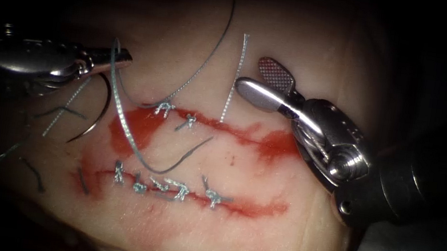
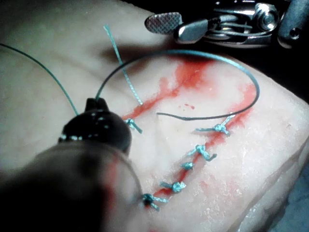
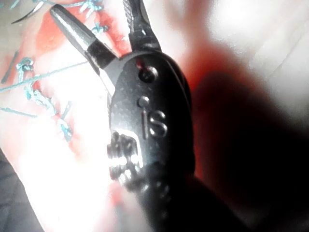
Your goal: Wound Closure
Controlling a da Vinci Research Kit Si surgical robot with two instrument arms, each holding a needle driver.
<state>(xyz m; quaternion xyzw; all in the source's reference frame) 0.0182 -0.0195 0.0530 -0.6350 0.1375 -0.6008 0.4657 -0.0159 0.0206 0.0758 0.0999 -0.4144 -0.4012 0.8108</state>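
My left tool (image 1: 122,60) comes in from the left, above the left end of the upper cut (image 1: 234,132). Its jaws are shut on the stiff grey thread (image 1: 121,112). That thread loops down between the two cuts and ends free near the middle; the same loop (image 2: 212,55) arcs from the tool's tip (image 2: 99,104). The dark curved needle (image 1: 107,104) hangs just below the left tool, left of the cuts, outside the tissue (image 1: 302,55) and held by neither tool. My right tool (image 1: 253,74) hovers open above the upper cut's right half with nothing between its jaws (image 2: 161,28) (image 3: 89,7).
Two knots (image 1: 165,107) sit on the upper cut, and several knots (image 1: 175,188) line the lower cut (image 1: 259,207). A thin thread (image 1: 217,44) rises from the upper knots. A pale thread end (image 1: 236,75) lies beside the right tool. Cut thread ends (image 1: 33,172) litter the left. Red fluid (image 1: 140,126) stains both cuts.
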